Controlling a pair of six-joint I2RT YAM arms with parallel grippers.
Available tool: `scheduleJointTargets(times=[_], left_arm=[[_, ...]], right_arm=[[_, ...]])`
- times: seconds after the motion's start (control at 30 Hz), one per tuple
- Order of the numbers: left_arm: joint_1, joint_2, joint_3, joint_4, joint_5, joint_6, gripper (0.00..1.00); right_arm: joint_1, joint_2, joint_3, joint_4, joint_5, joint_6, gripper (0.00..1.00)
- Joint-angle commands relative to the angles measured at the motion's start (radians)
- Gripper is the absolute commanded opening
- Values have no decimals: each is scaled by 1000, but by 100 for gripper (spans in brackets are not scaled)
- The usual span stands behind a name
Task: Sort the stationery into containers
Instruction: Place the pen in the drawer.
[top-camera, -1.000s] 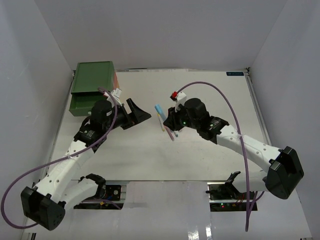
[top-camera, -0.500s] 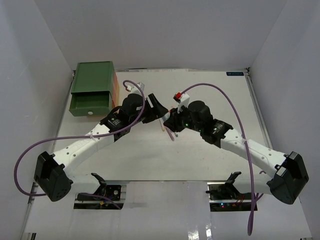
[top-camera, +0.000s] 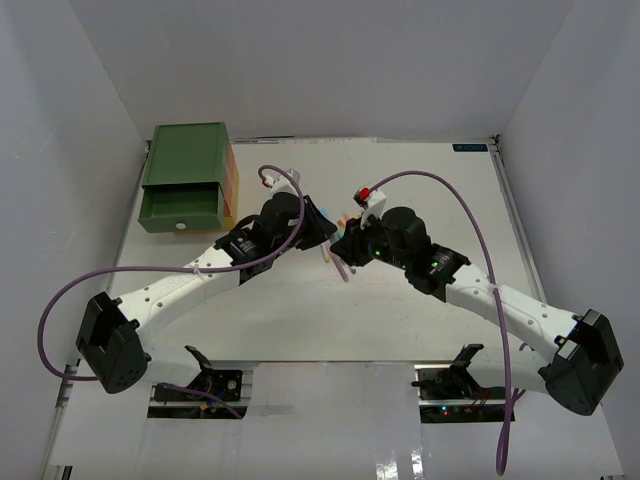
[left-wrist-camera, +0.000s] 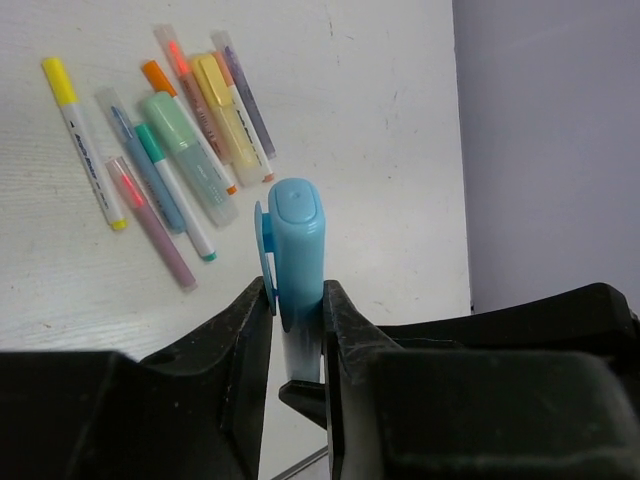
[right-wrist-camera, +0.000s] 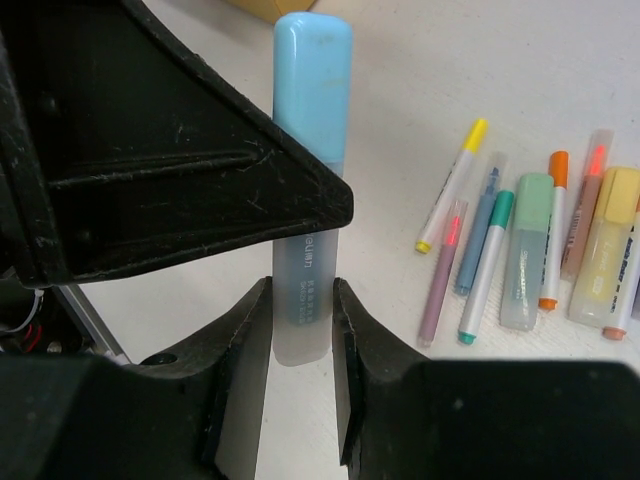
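We log 3 views. Top external: fixed above and behind both arm bases, looking down and forward over the whole table (top-camera: 300, 310), far off, the drawers (top-camera: 185, 180) at upper left. Left wrist: close behind its own fingers (left-wrist-camera: 230, 340), facing down onto the tabletop. Right wrist: likewise very near, looking out past its own fingers. Both wrist views share the blue marker (left-wrist-camera: 298, 250) and the row of pens (left-wrist-camera: 185, 150), seen from opposite sides; overhead that spot is small.

Plain white walls (top-camera: 330, 60) close in the white worktop (top-camera: 300, 320) on the left, back and right. The light is soft and even. A small blue label (top-camera: 468, 148) sits at its far right corner.
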Motion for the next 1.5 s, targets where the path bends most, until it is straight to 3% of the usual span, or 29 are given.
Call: scheduleJointTargets(times=[0.0, 0.07, 0.2, 0.47, 0.67, 0.8, 1.13, 1.3, 1.47], left_arm=[[-16, -4, 31, 19, -14, -8, 20], [-16, -7, 28, 20, -20, -7, 13], [-16, -28, 23, 17, -48, 0, 6], [38, -103, 49, -64, -144, 33, 5], [233, -220, 63, -130, -129, 47, 5], [369, -270, 104, -191, -138, 62, 5], [719, -326, 95, -202, -91, 61, 8], [817, -300, 69, -173, -10, 43, 10], [892, -264, 32, -156, 21, 21, 19]], right_arm=[[4, -26, -9, 70, 5, 32, 18], [5, -34, -13, 67, 14, 32, 22], [4, -52, -19, 55, 26, 27, 45], [5, -138, -78, 0, 93, -43, 87], [4, -238, -155, -11, 146, -65, 99], [4, -288, -210, -31, 159, -69, 90], [4, -338, -261, -63, 164, -78, 90], [5, -351, -276, -83, 178, -83, 90], [5, -362, -290, -83, 181, -94, 90]])
